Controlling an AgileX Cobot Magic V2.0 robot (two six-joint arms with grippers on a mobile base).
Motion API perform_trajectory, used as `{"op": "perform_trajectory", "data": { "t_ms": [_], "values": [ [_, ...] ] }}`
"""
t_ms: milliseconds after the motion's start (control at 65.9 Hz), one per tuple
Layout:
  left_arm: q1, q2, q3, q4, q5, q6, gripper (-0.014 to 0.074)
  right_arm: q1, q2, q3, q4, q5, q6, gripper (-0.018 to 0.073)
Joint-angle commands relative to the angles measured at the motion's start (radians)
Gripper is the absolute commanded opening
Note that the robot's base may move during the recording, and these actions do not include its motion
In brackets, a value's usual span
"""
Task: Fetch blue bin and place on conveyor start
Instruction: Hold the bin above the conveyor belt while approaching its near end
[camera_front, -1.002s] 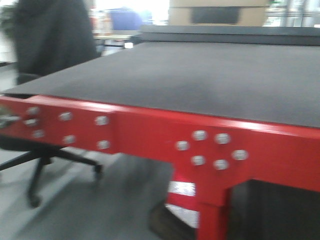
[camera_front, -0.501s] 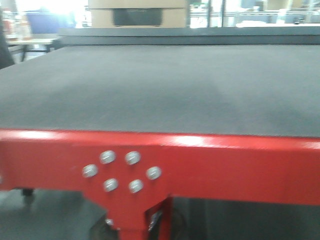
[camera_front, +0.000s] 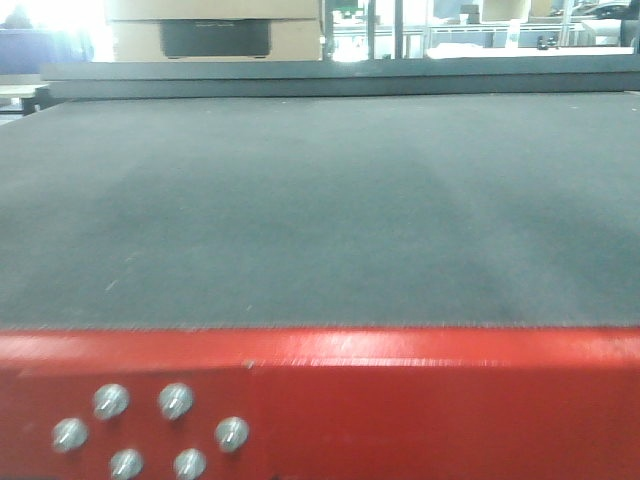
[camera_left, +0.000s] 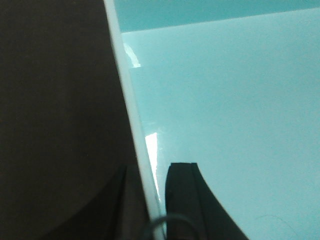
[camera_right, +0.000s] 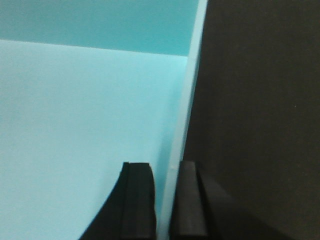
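Turquoise plastic fills both wrist cams, so the blue bin (camera_left: 225, 125) is pinched from 2 sides. The left gripper (camera_left: 151, 169) has 1 finger inside the tub and 1 outside, clamped on the pale wall. The right gripper (camera_right: 164, 165) does the same on the opposite wall. Outside each wall there's just a dark surface (camera_left: 55, 100), can't tell what it is. The front cam sits right up against the conveyor start (camera_front: 320, 200): grey fabric belt, glossy red end edge (camera_front: 420, 370) with 6 silver bolts (camera_front: 176, 401), and a cardboard box (camera_front: 215, 25) beyond the far end.
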Motion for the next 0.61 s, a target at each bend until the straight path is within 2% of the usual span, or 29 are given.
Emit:
{"op": "perform_trajectory", "data": {
  "t_ms": [0,592],
  "values": [
    [0.000,-0.016,-0.007,0.032,-0.028,0.018,-0.0111,-0.009,-0.016,-0.008,-0.032,-0.027,-0.021,-0.0151],
    [0.000,-0.016,-0.007,0.032,-0.028,0.018,-0.0111,-0.009,-0.016,-0.008,-0.032,-0.027,-0.021,-0.0151]
  ]
}}
